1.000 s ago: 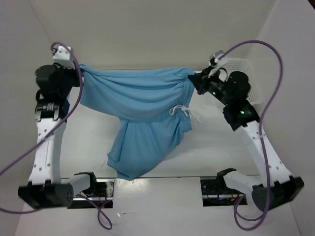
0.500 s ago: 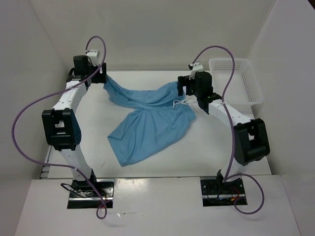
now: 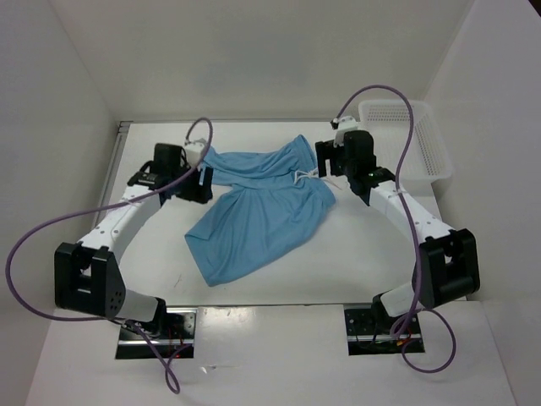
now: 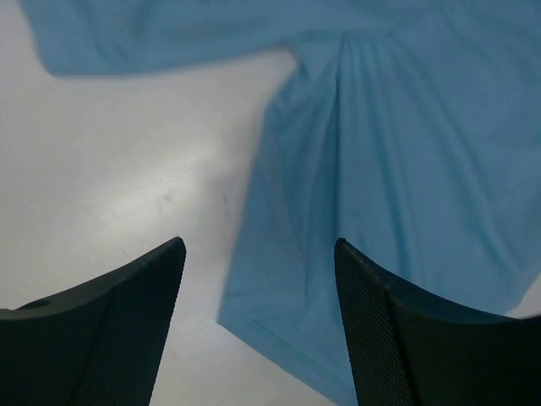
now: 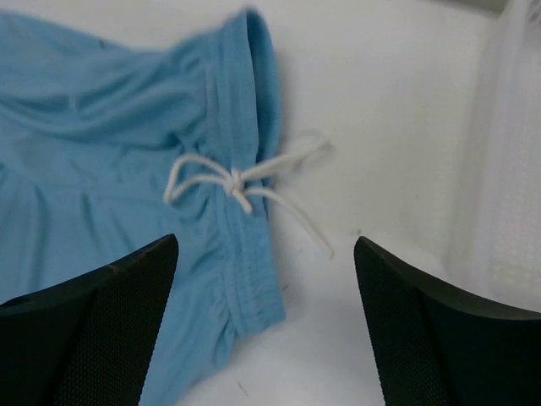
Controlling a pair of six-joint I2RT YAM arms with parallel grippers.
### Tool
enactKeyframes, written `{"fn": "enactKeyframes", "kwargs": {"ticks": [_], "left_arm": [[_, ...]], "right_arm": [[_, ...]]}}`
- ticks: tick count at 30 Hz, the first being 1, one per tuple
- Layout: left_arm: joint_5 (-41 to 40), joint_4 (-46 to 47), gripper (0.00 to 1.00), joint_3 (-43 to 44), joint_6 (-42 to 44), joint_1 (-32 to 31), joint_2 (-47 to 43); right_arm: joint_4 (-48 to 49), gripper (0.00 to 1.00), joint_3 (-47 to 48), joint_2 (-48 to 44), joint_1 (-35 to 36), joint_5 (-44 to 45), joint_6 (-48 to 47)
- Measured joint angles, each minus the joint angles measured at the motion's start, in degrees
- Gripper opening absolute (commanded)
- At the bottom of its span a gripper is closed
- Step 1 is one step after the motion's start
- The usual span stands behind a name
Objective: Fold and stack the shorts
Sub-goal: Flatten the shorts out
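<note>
The light blue shorts lie loose on the white table, waistband toward the far right and one leg reaching toward the near left. Their white drawstring trails off the waistband. My left gripper hovers at the shorts' far-left corner, open, with nothing between its fingers. In the left wrist view the left gripper hangs over a hem of the shorts. My right gripper is open beside the waistband. In the right wrist view the right gripper spans the waistband end of the shorts and the knotted drawstring.
A white mesh basket stands at the far right of the table, just beyond the right arm; its wall shows at the right edge of the right wrist view. White walls close in the table on three sides.
Both grippers opened and let go of the shorts, which dropped from being stretched in the air to lying on the table. Both arms came down and drew back toward me.
</note>
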Motion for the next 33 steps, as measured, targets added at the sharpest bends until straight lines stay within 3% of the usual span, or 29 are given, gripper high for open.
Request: {"fn": "enactKeyframes", "kwargs": {"ticks": [5,12,16,19,21,24,27,28,32,33], "left_arm": [[-2.0,-2.1,0.76,-10.0,0.0,-1.8,2.1],[-4.2,1.1,0.77,-12.2,0.0,-4.3,5.0],[-5.0,3.9,0.66,-13.5,-0.1,-5.2,7.5],[-5.9,5.5,0.51,-14.4,0.0,-5.2,9.3],[-6.2,6.4,0.36,-14.8,-0.1,-5.2,9.8],[-6.5,7.4,0.32,-15.0,0.0,-5.2,10.3],[-6.6,8.5,0.11,-15.3,-0.2,-5.2,10.4],[-6.6,8.7,0.00,-15.3,0.0,-5.2,10.4],[-7.3,9.3,0.00,-15.3,0.0,-5.2,10.4],[-8.0,9.6,0.00,-15.3,0.0,-5.2,10.4]], "right_arm": [[-2.6,0.81,-5.1,2.5,-0.1,1.0,1.3],[-2.1,0.80,-7.8,5.3,-0.4,2.6,3.5],[-0.7,0.77,-9.5,6.7,-0.5,3.1,4.2],[0.7,0.75,-10.6,8.6,-0.5,2.6,4.4],[2.0,0.62,-11.5,9.8,-0.5,1.7,4.1],[3.7,0.49,-12.9,11.3,-0.5,0.4,3.1],[4.8,0.32,-13.2,12.5,-0.5,-0.8,1.9],[5.1,0.21,-13.2,12.8,-0.5,-1.1,1.6],[5.4,0.00,-13.2,13.0,-0.6,-2.9,1.0],[5.4,0.00,-13.2,13.0,-0.6,-3.2,0.8]]}}
